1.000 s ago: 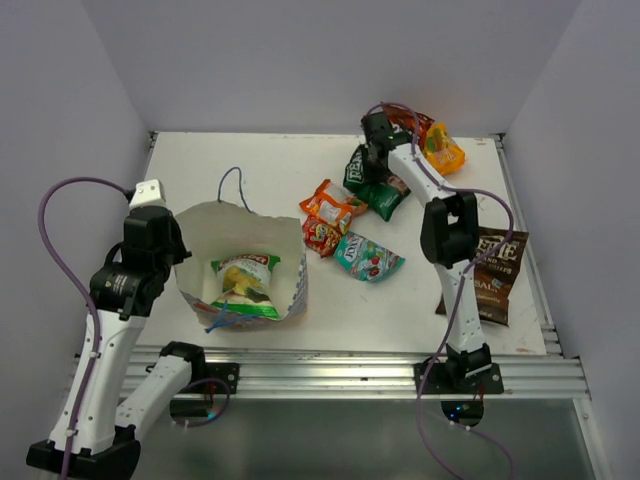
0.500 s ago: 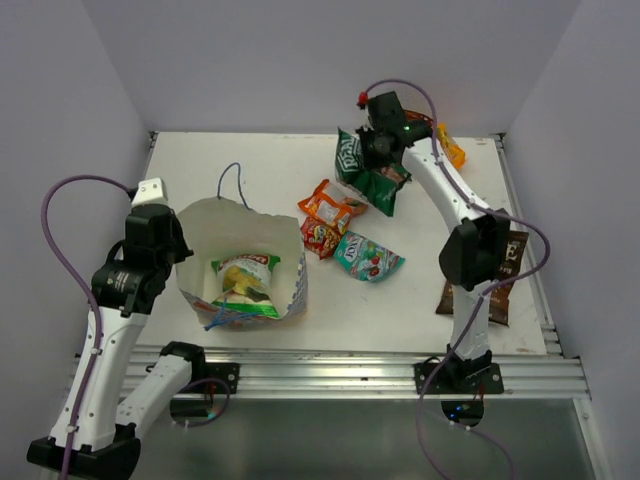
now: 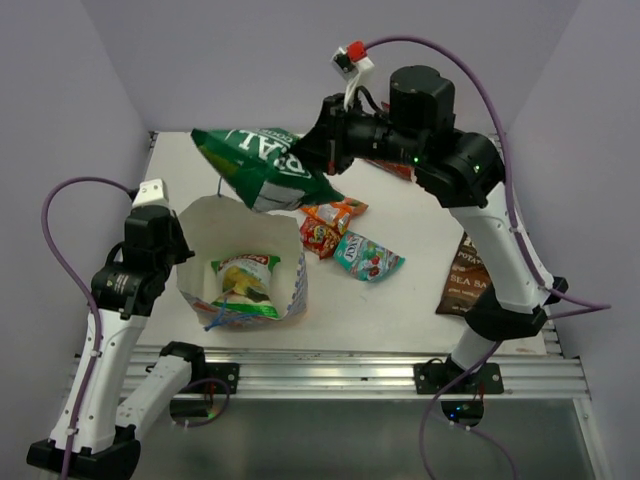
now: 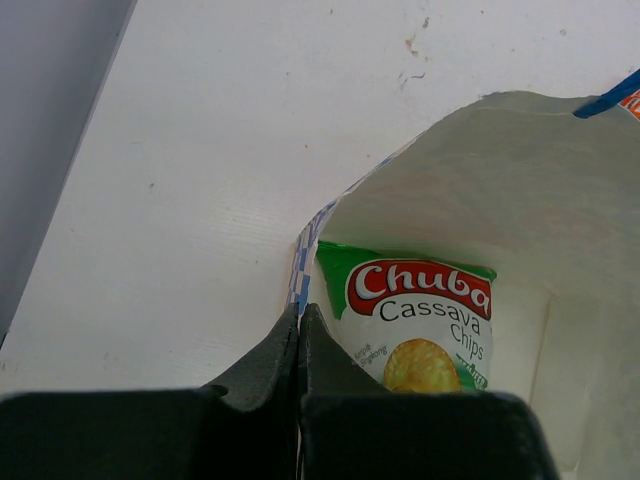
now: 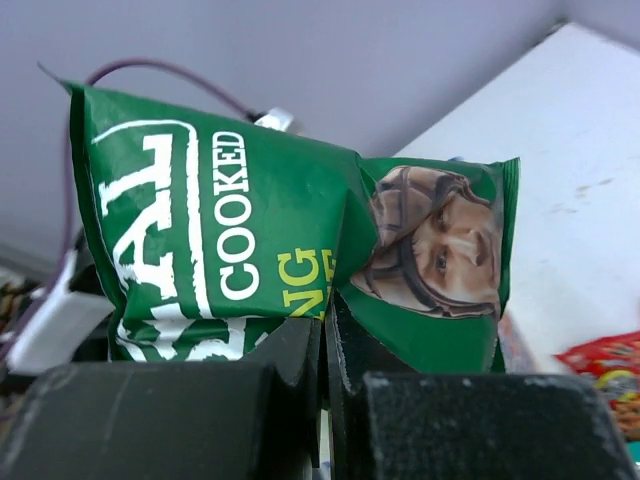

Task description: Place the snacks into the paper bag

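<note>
A large green snack packet [image 3: 262, 167] hangs in the air over the far rim of the white paper bag [image 3: 200, 222], pinched at its edge by my right gripper [image 3: 320, 158], which is shut on it. Seen from the right wrist, the packet [image 5: 280, 220] fills the frame above the closed right gripper [image 5: 326, 305]. A green Chuba cassava chips packet [image 3: 245, 285] lies inside the bag. My left gripper [image 4: 300, 312] is shut on the bag's left rim [image 4: 305, 250], beside the chips packet [image 4: 420, 320].
Loose snacks lie on the table right of the bag: a red-orange packet [image 3: 337, 212], a red one [image 3: 321, 237], a teal one [image 3: 367, 257] and a dark brown one [image 3: 478, 277] by the right edge. A blue string handle [image 3: 215, 322] hangs at the bag's front.
My right gripper shut on the green packet at the far right, lifted it and swung it left until it hung over the bag. The left arm has stayed put.
</note>
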You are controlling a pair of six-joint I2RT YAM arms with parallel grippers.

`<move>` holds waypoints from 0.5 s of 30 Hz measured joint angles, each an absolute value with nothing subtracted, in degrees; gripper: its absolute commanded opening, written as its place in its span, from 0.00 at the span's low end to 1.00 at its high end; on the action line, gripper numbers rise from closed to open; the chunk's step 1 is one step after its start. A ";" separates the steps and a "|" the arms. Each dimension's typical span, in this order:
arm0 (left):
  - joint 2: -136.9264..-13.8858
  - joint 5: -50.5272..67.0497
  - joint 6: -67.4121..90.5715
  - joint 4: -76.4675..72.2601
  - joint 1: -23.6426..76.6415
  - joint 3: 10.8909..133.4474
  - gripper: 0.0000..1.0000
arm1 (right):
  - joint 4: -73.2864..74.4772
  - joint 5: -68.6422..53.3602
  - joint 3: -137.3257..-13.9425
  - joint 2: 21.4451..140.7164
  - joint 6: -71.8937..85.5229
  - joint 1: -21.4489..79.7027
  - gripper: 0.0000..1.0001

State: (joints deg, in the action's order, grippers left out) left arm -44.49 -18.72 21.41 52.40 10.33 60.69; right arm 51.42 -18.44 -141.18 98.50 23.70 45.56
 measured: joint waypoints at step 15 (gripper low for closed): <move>-42.33 -18.20 21.41 52.95 10.33 60.47 0.00 | 46.61 -27.90 -125.14 102.30 33.23 56.62 0.00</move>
State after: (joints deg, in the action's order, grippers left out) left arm -42.33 -18.20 21.41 52.95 10.33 60.47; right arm 46.61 -27.90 -125.14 102.30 33.23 56.62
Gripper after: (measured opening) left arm 0.007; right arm 0.010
